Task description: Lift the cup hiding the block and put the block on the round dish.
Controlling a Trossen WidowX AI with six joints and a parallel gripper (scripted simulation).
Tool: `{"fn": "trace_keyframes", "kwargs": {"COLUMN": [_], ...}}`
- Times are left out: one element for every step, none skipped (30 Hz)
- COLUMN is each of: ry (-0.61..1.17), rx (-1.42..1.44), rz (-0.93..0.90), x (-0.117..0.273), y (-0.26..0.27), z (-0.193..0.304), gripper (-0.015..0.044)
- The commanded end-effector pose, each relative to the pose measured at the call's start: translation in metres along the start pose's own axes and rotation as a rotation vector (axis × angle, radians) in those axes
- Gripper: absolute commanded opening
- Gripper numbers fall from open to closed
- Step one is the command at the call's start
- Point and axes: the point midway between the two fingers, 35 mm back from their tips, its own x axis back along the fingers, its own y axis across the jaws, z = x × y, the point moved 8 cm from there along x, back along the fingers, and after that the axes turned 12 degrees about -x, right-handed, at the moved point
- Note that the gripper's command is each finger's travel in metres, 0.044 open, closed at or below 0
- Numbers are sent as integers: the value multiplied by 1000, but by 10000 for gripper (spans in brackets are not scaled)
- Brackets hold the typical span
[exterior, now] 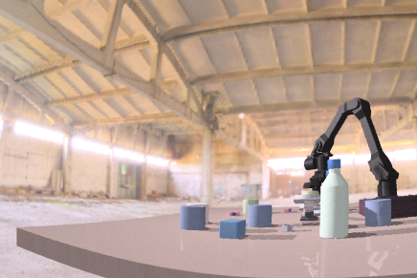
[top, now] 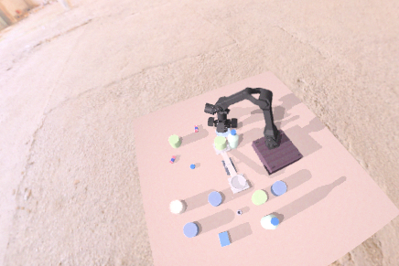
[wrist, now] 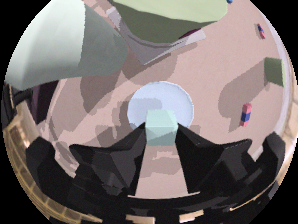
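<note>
The pinkish tabletop (top: 160,140) (exterior: 143,251) (wrist: 200,65) bears a balance (top: 230,165), blue cylinders, a blue block (top: 224,239) (exterior: 232,228), two pale bottles with blue caps, a white round thing (top: 177,207) and a dark slatted base (top: 267,162).
</note>
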Motion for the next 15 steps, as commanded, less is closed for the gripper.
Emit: {"fn": "trace_keyframes", "kwargs": {"ry": [2,2,2,2,2,2,2,2,2,2,2,2,3,1,1], "rx": [4,4,4,4,4,4,4,4,4,4,4,4,4,0,0], "rz": [11,11,11,11,11,11,11,11,11,11,11,11,11,7,7], "x": [-2,-3,-5,-6,-8,-10,-11,-13,-15,-16,-18,-19,-20,-16,-16], "y": [-1,-1,-1,-1,-1,-1,-1,-1,-1,-1,-1,-1,-1,-1,-1], "z": [0,0,0,0,0,0,0,0,0,0,0,0,0,0,0], "gripper": [0,0,0,0,0,0,0,0,0,0,0,0,0,26,53]}}
